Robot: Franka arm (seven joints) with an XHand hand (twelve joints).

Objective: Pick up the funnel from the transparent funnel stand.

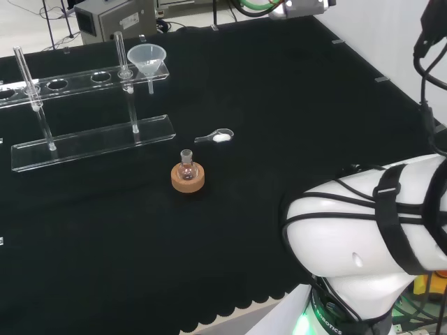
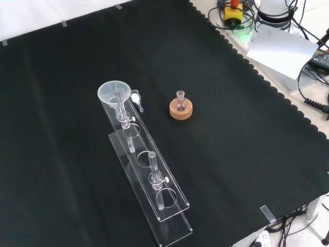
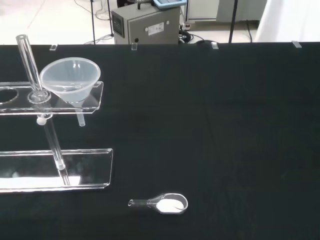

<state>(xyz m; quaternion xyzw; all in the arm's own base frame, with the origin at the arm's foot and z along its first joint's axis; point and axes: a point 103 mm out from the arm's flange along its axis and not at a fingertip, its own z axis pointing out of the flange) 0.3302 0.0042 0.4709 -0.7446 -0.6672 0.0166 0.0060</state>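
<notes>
At stand's end hole (image 1: 91, 77) sits funnel (image 1: 149, 58), untouched; finger state: cannot tell. Risk: careless reach topples clear stand, knocks spoon (image 1: 218, 136).

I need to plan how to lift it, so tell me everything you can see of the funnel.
The funnel is clear, faintly milky plastic by its look: a wide cone with a round rim and a short narrow stem. It sits upright in the end hole of the transparent funnel stand, its cone resting on the upper shelf and its stem hanging free below, above the base plate. One of the stand's upright rods rises right beside it. It looks empty. Nothing else touches it.
</notes>
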